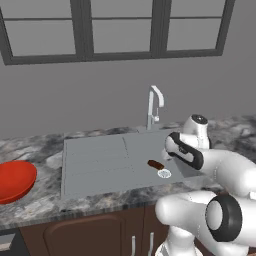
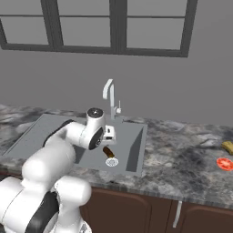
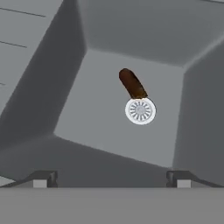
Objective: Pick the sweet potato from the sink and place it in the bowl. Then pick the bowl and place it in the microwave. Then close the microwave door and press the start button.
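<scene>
The sweet potato (image 3: 132, 84) is a small dark reddish-brown tuber lying on the floor of the grey sink (image 3: 87, 113), one end touching the round drain (image 3: 140, 110). In the base views, the sweet potato (image 1: 155, 164) (image 2: 108, 152) lies near the basin's middle. My gripper (image 3: 111, 180) hangs open above the basin, a short way over the tuber, holding nothing; in the right base view the gripper (image 2: 109, 142) points down below the faucet. The red bowl (image 1: 15, 180) rests on the counter left of the sink's drainboard (image 1: 95, 160). The microwave and its door are out of view.
A silvery faucet (image 1: 154, 105) rises behind the basin, close to my hand. The marble counter (image 2: 182, 154) runs right of the sink, with a red slice (image 2: 224, 164) and a yellowish item (image 2: 227, 145) at its far right. The basin walls are steep.
</scene>
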Tool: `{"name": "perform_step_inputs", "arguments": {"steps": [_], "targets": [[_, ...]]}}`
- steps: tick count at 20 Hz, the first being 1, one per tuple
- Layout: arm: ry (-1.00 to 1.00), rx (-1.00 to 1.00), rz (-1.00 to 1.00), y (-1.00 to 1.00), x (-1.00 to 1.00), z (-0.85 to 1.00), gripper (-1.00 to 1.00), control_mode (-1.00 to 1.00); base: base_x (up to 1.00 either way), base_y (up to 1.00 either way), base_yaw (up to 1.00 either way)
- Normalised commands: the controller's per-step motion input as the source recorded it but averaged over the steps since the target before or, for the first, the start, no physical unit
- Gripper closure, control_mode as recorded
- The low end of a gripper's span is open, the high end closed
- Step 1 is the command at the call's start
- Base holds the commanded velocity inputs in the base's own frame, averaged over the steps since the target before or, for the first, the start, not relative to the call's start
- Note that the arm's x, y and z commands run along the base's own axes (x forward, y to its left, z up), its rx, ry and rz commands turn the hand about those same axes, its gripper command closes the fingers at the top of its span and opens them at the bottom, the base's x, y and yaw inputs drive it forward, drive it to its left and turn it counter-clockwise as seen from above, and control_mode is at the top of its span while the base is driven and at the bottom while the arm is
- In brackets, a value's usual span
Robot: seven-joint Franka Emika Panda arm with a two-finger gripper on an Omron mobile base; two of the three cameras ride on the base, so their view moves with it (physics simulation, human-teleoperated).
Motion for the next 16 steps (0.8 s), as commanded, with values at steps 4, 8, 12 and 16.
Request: {"name": "perform_step_inputs", "arguments": {"steps": [4, 8, 12, 16], "targets": [[0.06, 0.0, 0.05, 0.0, 0.66, -0.43, -1.0, -1.0, 0.0, 0.0, 0.0], [0.08, 0.0, 0.02, 0.0, 0.4, -0.67, -1.0, -1.0, 0.0, 0.0, 0.0], [0.05, 0.0, 0.0, 0.0, 0.35, -0.47, -1.0, -1.0, 0.0, 0.0, 0.0], [0.03, 0.0, 0.0, 0.0, 0.21, -0.32, -1.0, -1.0, 0.0, 0.0, 0.0]]}}
